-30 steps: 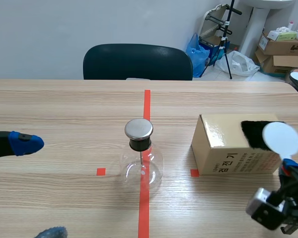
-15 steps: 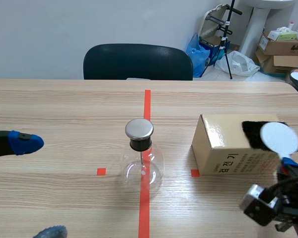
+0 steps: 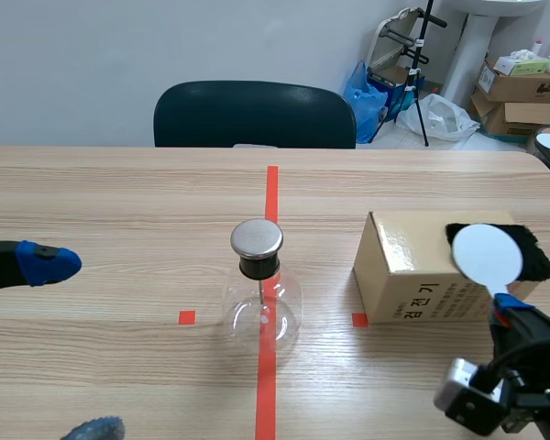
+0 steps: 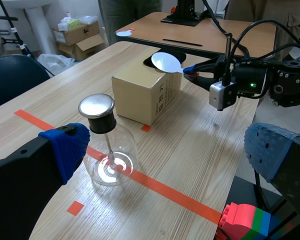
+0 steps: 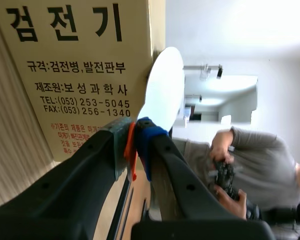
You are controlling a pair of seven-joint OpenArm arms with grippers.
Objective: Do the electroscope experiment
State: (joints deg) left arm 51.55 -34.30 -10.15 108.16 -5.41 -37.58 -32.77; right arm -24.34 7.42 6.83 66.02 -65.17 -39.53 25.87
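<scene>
Gripping the white disc (image 3: 486, 255) by its thin stem (image 5: 131, 150), my right jaws are closed on it, pads (image 5: 146, 129) pinching the stem just below the disc's edge. I hold it over the top of the cardboard box (image 3: 403, 275), against the black fur cloth (image 3: 534, 260) that lies there. Whether the disc's face actually touches the fur I cannot tell from here.

My left jaws stand wide open and empty, high over the near left part of the bench (image 3: 119, 202), well apart from everything.

The electroscope flask (image 3: 261, 310) stands upright on the red tape line at the middle of the bench, beside the box but not touching it. Its metal cap (image 3: 257, 237) is bare and nothing is near it.

By my reckoning I am in the charging step: the disc is at the fur and has not yet gone to the flask. The next move, as I judge it, is to lift the disc clear of the cloth and carry it across to the metal cap. I should keep my grip on the stem alone, so the white face meets nothing on the way. It should come in level and slow above the cap, since a knock there could tip the glass.
</scene>
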